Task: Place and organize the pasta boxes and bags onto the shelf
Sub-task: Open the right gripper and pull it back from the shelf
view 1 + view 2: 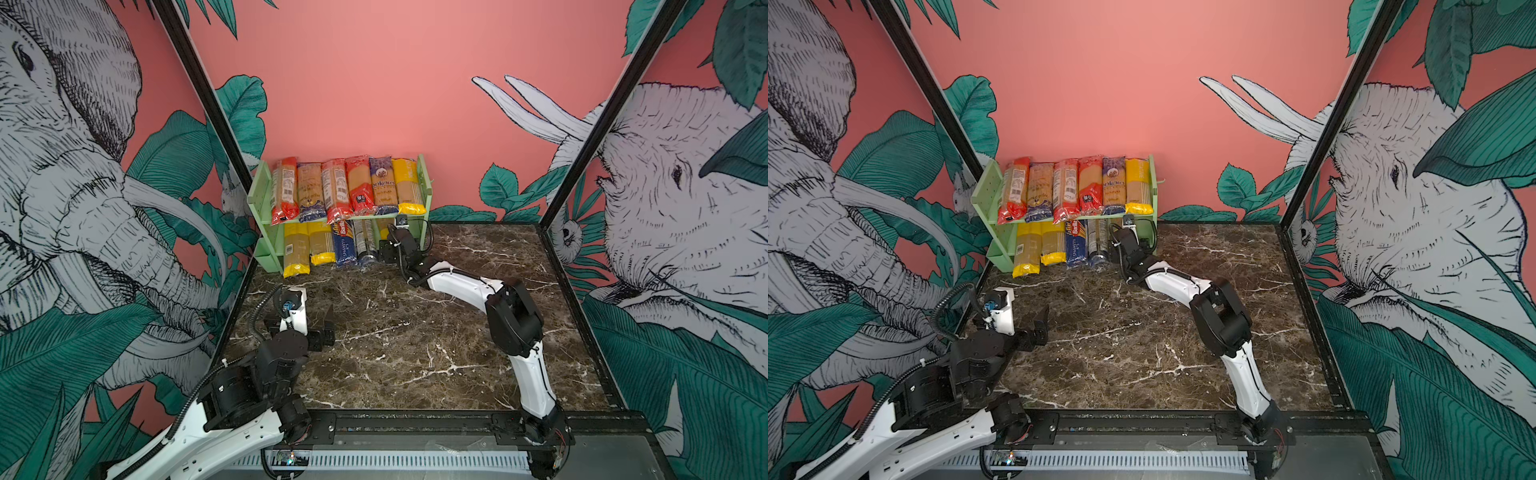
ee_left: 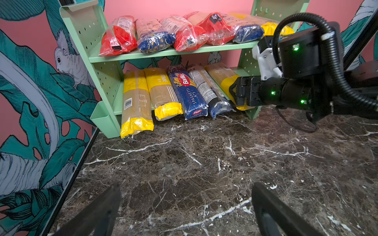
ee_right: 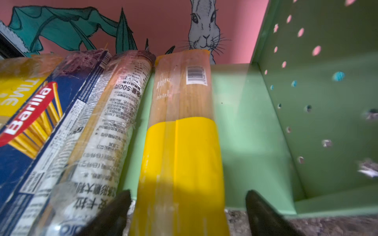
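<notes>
The mint-green shelf [image 1: 259, 183] [image 1: 984, 195] stands at the table's back left. Several pasta packs [image 1: 349, 187] lie side by side on its upper board. Several more fill the lower board, among them the dark-blue Barilla pack [image 1: 344, 245] [image 2: 186, 90] [image 3: 30, 114]. My right gripper [image 3: 188, 194] [image 2: 235, 92] is open at the lower board's right end. Its fingers stand apart on either side of a yellow-ended pack [image 3: 182, 143] [image 2: 221, 77] without touching it. My left gripper [image 2: 186, 188] [image 1: 320, 320] hangs open and empty over the marble at the front left.
A bare strip of the lower board [image 3: 245, 122] lies between the yellow-ended pack and the right side panel [image 3: 306, 102]. A small green bin [image 2: 102, 120] hangs on the shelf's left side. Black frame posts [image 1: 199, 83] and the printed walls close in the marble table [image 1: 415, 353].
</notes>
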{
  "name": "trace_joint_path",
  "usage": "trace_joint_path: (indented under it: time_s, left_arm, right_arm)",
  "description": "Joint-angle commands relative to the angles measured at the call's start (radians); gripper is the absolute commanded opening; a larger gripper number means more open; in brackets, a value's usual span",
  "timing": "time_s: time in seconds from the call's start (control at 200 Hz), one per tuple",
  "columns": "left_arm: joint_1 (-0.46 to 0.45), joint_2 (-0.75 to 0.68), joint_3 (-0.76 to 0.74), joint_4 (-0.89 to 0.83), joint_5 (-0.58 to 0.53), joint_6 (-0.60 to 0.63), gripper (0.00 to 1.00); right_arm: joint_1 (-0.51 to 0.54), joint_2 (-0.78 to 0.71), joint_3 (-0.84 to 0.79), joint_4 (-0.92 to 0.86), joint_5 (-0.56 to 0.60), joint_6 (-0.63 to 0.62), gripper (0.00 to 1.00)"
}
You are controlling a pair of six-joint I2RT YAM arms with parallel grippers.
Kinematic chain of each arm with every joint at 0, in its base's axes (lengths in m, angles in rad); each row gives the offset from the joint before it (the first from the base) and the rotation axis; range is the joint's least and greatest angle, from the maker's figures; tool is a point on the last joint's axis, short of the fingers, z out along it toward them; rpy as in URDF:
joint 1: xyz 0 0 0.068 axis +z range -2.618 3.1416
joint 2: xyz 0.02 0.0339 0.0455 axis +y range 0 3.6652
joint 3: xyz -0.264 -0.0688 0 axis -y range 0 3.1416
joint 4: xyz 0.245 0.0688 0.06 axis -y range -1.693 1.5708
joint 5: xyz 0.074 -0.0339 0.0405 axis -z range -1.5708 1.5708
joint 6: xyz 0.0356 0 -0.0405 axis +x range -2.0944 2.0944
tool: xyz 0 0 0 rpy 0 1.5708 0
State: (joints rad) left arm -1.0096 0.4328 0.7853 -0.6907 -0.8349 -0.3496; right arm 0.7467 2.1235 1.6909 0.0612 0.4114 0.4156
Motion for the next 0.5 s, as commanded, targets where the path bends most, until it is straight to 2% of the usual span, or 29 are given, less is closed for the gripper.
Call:
trace_joint_path:
  time_s: [0.0,0.27,0.495]
  left_arm:
    - [-0.004,-0.012,0.031,-0.017,-0.001,-0.025,0.99]
    - [-0.004,-0.026,0.044,-0.055,0.004,-0.044,1.00]
    - [-0.004,-0.025,0.085,-0.184,-0.051,-0.111,0.99]
  right_arm:
    - [-0.016,-0.100,-0.021,0.121,0.025,0.000,0.99]
    - [-0.004,-0.206,-0.142,0.112,0.014,0.069,0.99]
    - [0.028,-0.338,-0.280,0.074,-0.001,0.115,0.99]
